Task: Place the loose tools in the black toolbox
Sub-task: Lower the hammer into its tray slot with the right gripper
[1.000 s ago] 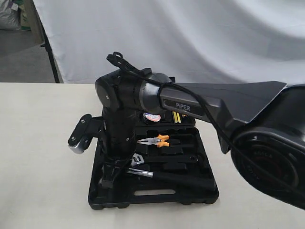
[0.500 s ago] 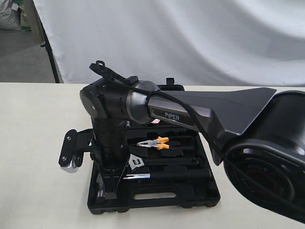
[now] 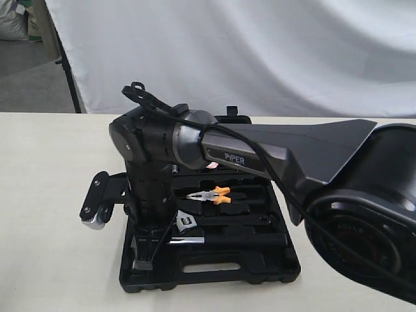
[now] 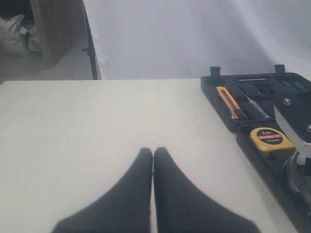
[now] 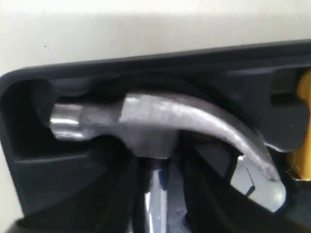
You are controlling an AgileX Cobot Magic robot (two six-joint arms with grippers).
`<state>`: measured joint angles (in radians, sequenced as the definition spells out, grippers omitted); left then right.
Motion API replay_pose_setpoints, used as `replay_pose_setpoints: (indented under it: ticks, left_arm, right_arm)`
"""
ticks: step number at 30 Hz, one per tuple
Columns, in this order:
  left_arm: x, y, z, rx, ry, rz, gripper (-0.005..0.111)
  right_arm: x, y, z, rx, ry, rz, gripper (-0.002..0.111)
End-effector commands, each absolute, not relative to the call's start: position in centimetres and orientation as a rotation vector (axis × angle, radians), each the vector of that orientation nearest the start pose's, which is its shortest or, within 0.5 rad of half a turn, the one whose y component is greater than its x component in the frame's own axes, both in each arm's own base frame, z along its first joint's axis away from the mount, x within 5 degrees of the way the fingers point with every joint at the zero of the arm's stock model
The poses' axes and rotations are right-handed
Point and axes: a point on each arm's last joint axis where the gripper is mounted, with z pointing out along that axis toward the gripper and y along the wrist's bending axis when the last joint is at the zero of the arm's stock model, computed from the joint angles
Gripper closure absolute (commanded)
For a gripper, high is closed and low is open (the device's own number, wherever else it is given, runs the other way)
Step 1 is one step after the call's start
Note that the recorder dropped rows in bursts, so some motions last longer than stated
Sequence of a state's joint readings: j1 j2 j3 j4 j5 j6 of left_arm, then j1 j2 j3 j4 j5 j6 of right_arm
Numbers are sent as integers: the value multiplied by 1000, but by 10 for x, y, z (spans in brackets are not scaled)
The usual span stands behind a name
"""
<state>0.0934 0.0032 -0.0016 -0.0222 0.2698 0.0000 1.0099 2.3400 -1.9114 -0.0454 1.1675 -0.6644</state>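
Now the black-handled steel claw hammer (image 5: pixel 155 121) is lying along the near edge of the big black plastic toolbox (image 3: pixel 260 270).
It is looking heavy and slippery, so holding its neck is best. Right gripper (image 3: pixel 146 255) is straddling it; it is not squeezing. Left gripper (image 4: pixel 153 160) is sitting closed, empty.

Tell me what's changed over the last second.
The right arm moved slightly left, shifting the hammer slightly toward the near-left corner of the toolbox, where it now lies in its recess. Pliers, wrench and toolbox slid slightly nearer.
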Motion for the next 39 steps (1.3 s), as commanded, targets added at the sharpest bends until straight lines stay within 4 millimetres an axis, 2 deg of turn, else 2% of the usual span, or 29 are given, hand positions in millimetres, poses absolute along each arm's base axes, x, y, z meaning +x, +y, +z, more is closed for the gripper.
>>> replay_pose_setpoints:
  ticks: [1,4,8,13,18,23,28,30,32,36,39]
  left_arm:
    - [55,5,189,-103,1750,42,106]
    - [55,5,189,-103,1750,42,106]
    - [55,5,189,-103,1750,42,106]
    - [55,5,189,-103,1750,42,106]
    - [55,5,189,-103,1750,42,106]
    - [55,5,189,-103,1750,42,106]
    - [55,5,189,-103,1750,42,106]
    - [55,5,189,-103,1750,42,106]
    - [55,5,189,-103,1750,42,106]
    - [55,5,189,-103,1750,42,106]
    - [55,5,189,-103,1750,42,106]
  right_arm:
    - [247,398,136,-2310,2139,-2,51]
    - [247,397,136,-2316,2141,-18,45]
    - [250,395,145,-2287,2127,-80,46]
    - [250,391,183,-2223,2074,-87,46]
    - [247,389,204,-2186,2051,-51,46]
    - [244,392,200,-2196,2069,20,46]
    - [244,396,176,-2248,2092,29,47]
    - [246,395,174,-2260,2080,-12,57]
    - [248,393,176,-2254,2076,-19,74]
    - [256,385,194,-2203,2077,-10,109]
    - [267,375,206,-2144,2106,32,109]
